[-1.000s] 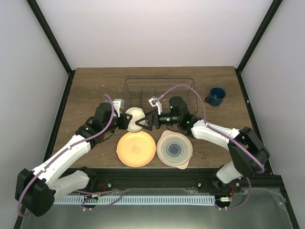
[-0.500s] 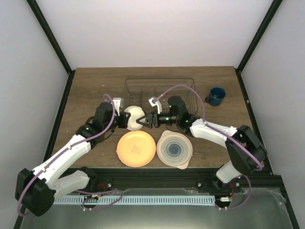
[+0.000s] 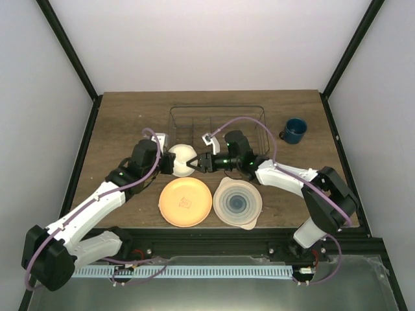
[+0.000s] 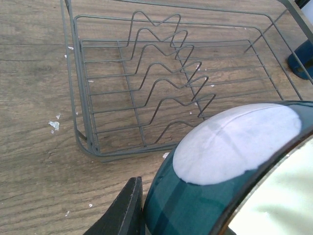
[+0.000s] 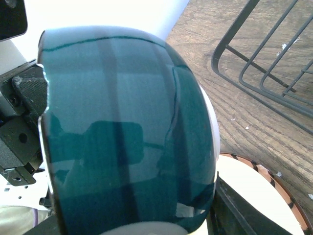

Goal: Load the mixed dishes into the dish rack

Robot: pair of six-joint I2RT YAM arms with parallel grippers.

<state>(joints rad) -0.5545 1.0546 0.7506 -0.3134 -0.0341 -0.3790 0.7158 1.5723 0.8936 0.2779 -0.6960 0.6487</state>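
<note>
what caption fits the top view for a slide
The left gripper and right gripper flank a bowl before the wire rack; orange plate, pale plate and mug wait nearby.

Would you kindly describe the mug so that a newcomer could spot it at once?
Find the wire rack at the far middle of the table. Just to its right, the mug stands alone on the wood. It is dark blue and deep, it alone has a handle, and it stands apart from both arms.
</note>
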